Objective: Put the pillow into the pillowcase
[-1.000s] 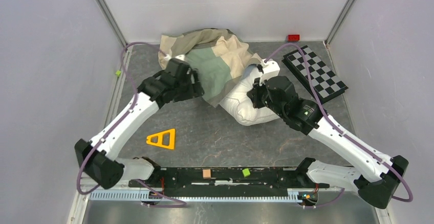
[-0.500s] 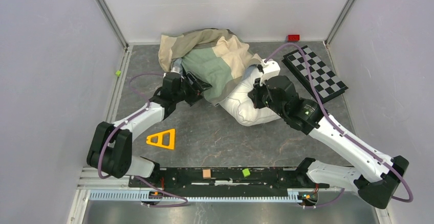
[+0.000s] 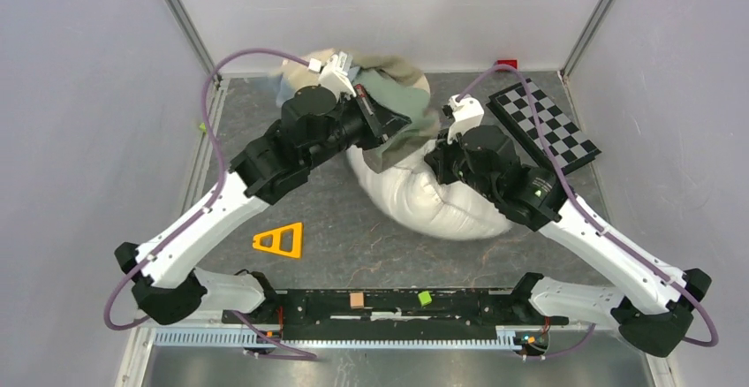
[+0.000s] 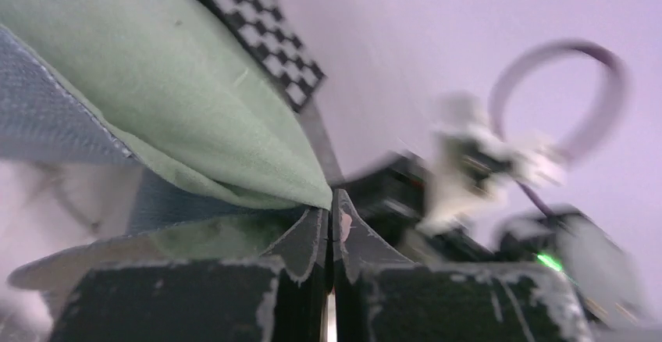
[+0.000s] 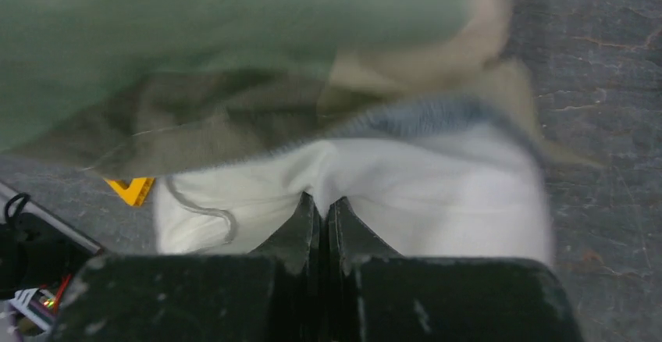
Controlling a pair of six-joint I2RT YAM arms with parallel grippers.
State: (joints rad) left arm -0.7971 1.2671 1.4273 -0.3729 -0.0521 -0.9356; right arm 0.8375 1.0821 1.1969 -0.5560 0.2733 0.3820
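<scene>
Left arm (image 3: 196, 222) and right arm (image 3: 609, 254): white link shells, black joint housings, purple cable (image 4: 556, 47) along each. Fingers (image 4: 300, 242) black, scuffed edges.

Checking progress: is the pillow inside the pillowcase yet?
Mostly out. Most of the pillow shows bare white; the pillowcase covers only its far end. Whether that end is actually inside, cannot tell.

The left gripper (image 4: 332, 201), jaws open before, now pinches the pillowcase (image 3: 399, 87), raised and farther back; the pillow (image 3: 433, 206) lies more exposed, shifted nearer.
</scene>
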